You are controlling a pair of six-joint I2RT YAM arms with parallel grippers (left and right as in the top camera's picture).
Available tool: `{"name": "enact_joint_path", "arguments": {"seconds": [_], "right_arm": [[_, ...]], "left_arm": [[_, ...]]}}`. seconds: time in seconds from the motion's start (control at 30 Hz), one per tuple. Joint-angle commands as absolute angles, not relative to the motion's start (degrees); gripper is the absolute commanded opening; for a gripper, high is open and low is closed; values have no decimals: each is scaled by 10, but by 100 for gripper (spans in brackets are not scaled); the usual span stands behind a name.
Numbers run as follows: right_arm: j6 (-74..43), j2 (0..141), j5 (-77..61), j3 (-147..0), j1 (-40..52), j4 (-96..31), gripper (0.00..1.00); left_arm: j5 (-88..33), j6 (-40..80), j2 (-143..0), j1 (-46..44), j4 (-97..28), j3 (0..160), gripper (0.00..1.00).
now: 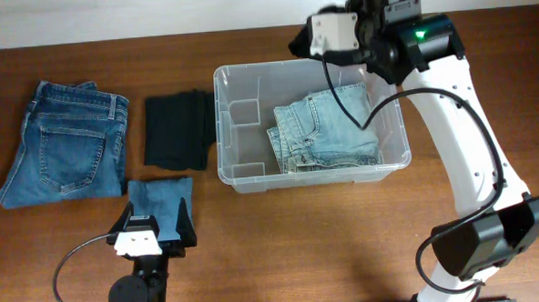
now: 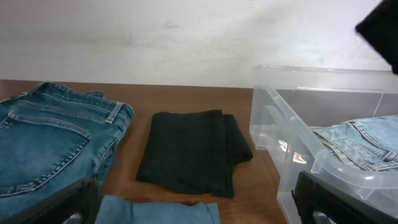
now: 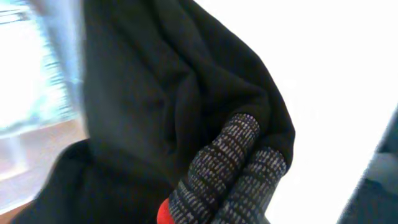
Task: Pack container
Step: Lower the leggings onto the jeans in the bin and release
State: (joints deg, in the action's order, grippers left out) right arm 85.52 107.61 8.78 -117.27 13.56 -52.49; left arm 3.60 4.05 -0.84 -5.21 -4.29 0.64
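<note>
Container: the large clear plastic rectangular tub (image 1: 244, 184) sits right of bench centre, nearer the far edge than the near one.
Packed: one folded pair of light-blue jeans (image 1: 328, 130) lies in the tub's right-hand part. The left part, with the moulded ribs, looks bare to me.
R arm: the right claw (image 3: 249, 158) is clamped on a bunched black cloth (image 3: 161, 93). From overhead I read it as hanging over the tub's far rim, with the cloth not yet down inside.
L arm: the left claw (image 1: 156, 227) has its fingers spread wide and holds nothing. It's at the near edge, left of centre, over the near end of a small folded blue denim piece (image 1: 160, 197).
Outside: folded dark-blue jeans (image 1: 64, 142) lie by the left edge. A folded black garment (image 1: 177, 128) lies between those jeans and the tub, just beside its left wall. I can't tell if it touches. The small denim piece is also out.
Progress: early to mid, by my read. One item is in, one is in the air and three are on the bench.
Remaining: set the black cloth in, then bring over the three bench items.
Unclear: whether all three fit beside the light-blue jeans.
</note>
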Motion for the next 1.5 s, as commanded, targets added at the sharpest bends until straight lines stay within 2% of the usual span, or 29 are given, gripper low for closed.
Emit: {"name": "enact_joint_path", "arguments": {"seconds": [0.0,0.33,0.57,0.83,0.93,1.03,1.07,1.1,1.2,1.37,1.43,1.47], "right_arm": [[819,1074,86,-1183,138,-573,4],[719,1107,-57,-1181,139,-672,4],[695,1177,-59,-1171,142,-709,4],[680,1185,-67,-1168,174,-749,4],[674,1185,-81,-1168,184,-794,13],[650,1185,-88,-1168,188,-842,43],[639,1185,-95,-1168,188,-860,57],[640,1185,-114,-1168,188,-878,68],[640,1184,-160,-1168,188,-896,81],[640,1184,-163,-1168,188,-893,82],[636,1184,-163,-1168,188,-891,62],[612,1184,-163,-1168,187,-890,55]], "left_arm": [[34,31,-4,-49,-46,5,99],[34,31,-4,-49,-46,5,99],[34,31,-4,-49,-46,5,100],[34,31,-4,-49,-45,5,99],[34,31,-4,-49,-46,5,99],[34,31,-4,-49,-45,5,99],[34,31,-4,-49,-45,5,100],[34,31,-4,-49,-46,5,99],[34,31,-4,-49,-46,5,100],[34,31,-4,-49,-46,5,99],[34,31,-4,-49,-46,5,99],[34,31,-4,-49,-45,5,99]]}}
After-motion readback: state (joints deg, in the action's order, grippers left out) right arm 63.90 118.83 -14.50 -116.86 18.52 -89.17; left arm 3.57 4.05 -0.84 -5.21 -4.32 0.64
